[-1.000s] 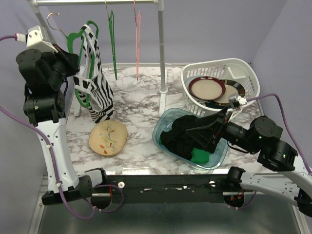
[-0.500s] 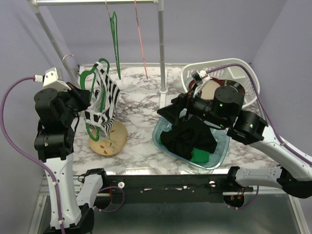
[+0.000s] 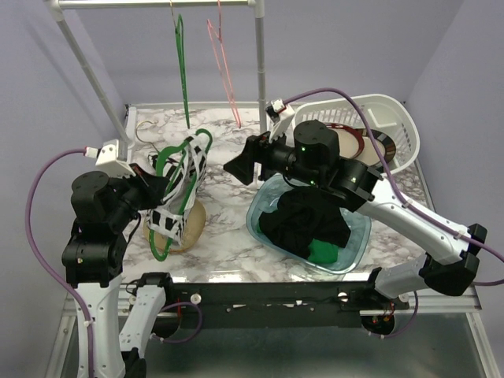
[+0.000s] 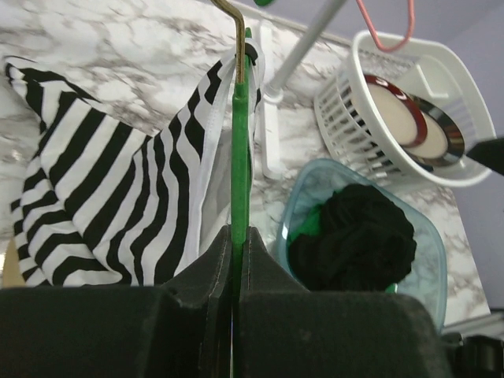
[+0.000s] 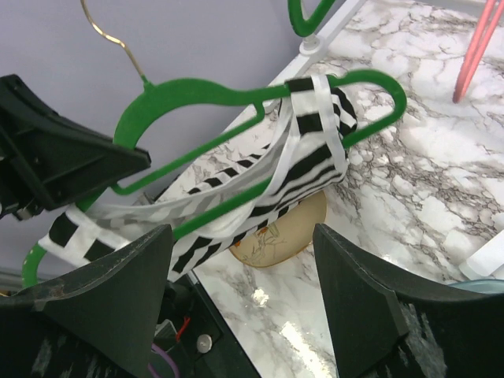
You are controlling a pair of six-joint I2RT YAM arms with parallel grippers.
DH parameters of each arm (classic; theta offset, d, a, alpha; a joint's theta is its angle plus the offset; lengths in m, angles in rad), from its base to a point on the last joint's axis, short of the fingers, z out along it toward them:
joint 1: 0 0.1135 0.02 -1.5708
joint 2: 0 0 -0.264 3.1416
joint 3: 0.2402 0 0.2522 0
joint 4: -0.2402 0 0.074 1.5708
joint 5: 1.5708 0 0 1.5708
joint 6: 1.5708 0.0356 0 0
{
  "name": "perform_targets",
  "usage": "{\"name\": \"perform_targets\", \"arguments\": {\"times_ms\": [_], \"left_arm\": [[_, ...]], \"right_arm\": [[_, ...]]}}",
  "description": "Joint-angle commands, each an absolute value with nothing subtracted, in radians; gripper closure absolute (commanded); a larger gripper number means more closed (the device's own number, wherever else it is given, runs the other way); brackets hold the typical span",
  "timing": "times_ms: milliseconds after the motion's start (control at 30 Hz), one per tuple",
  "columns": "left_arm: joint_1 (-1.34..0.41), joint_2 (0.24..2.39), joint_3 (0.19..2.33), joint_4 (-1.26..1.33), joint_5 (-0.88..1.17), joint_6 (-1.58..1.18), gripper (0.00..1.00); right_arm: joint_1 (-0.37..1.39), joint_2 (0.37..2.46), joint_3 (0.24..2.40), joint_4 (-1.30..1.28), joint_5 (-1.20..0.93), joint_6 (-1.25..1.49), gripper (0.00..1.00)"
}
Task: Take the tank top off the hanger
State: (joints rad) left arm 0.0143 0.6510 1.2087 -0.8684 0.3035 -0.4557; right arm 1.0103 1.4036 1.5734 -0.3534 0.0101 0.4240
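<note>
A white table [image 3: 228, 244] with grey marble veining is spread beneath everything. A clothes rail [image 3: 259, 79] of smooth grey metal tubing is stood just behind a translucent blue tub [image 3: 361, 236]. The tub is rounded and is filled with crumpled black cloth [image 3: 303, 220] and a scrap of bright green [image 3: 321, 253]. Behind the tub, to its right, a white slatted plastic basket [image 3: 398, 130] is set. A cream plate with a dark red rim [image 4: 394, 106] and a glossy dark plate [image 4: 441, 142] are leaned inside it.

Left of the tub, the tank top [image 4: 94, 205], soft cloth in black and white stripes with white-edged straps, is draped on a green hanger [image 5: 206, 89] with a thin brass-coloured hook [image 4: 239, 55]. This hanger is off the rail and is held tilted over a round beige plate [image 5: 291, 232]. The hanger's edge is pinched tightly by the left gripper [image 4: 239, 236]. The right gripper [image 5: 242, 236] is held behind and left of the tub, just beside the tank top, its black fingers spread wide apart.

Three hangers are counted. Behind the tub, a thin green one [image 3: 183, 79] and a pink one [image 3: 225, 79] are hung from the rail. Three plates, one tub and one tank top are counted.
</note>
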Motion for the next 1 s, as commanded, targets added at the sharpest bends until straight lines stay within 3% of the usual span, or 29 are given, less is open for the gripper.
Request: {"name": "perform_targets", "arguments": {"times_ms": [0,200,433,600,967], "left_arm": [[-0.063,0.592,1.175,-0.867,0.455,-0.437,1.00],[-0.123,0.561,1.164,-0.810,0.571,-0.433,1.00],[-0.166,0.572,1.197,-0.781,0.571,-0.443,1.00],[-0.167,0.566,1.180,-0.706,0.597,-0.491,1.00],[-0.167,0.554,1.163,-0.690,0.615,-0.489,1.00]], "right_arm": [[1.014,1.414,1.533,-0.233,0.029,0.377,0.21],[1.022,1.393,1.427,-0.164,0.100,0.350,0.34],[1.061,1.267,1.238,-0.106,0.152,0.339,0.33],[1.077,1.292,1.252,-0.175,0.234,0.350,0.22],[1.089,1.370,1.356,-0.181,0.416,0.292,0.31]]}}
